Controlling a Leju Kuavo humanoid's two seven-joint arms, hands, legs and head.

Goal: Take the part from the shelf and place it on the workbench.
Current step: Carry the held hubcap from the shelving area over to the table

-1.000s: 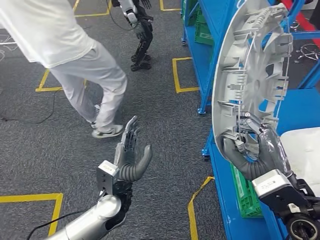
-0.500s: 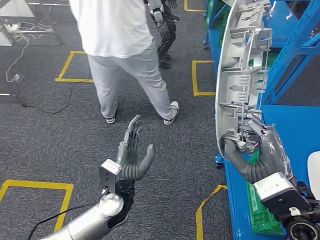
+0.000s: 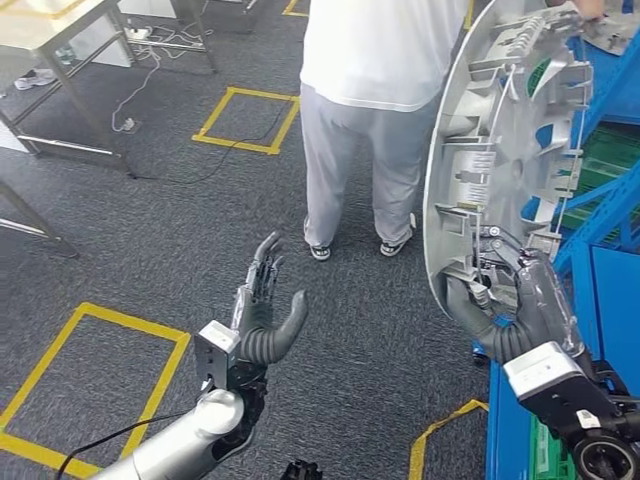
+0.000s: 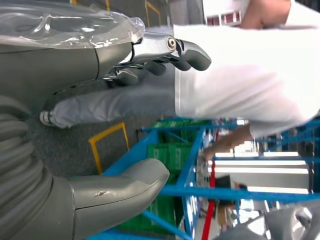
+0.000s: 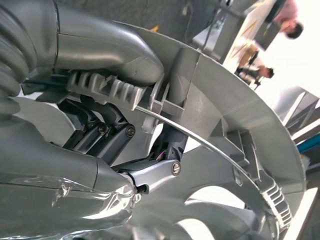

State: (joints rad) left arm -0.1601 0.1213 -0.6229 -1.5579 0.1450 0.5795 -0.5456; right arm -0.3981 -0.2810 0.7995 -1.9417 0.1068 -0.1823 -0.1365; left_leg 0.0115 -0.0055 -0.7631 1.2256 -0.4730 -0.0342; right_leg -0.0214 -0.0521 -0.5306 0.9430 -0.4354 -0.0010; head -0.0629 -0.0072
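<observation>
ahead, person now centre; right hand still grips part.

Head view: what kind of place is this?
Probably a factory or workshop test floor: blue metal shelving with green crates, yellow tape squares marked on grey carpet, and a large grey moulded part in the right robot hand.

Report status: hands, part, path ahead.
Right hand grips the grey part, upright. Left hand open, empty. Person standing ahead by the blue shelf.

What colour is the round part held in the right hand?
Light silver-grey plastic all over. The part, gripped at its lower rim by the right hand, shows best in the head view.
</observation>
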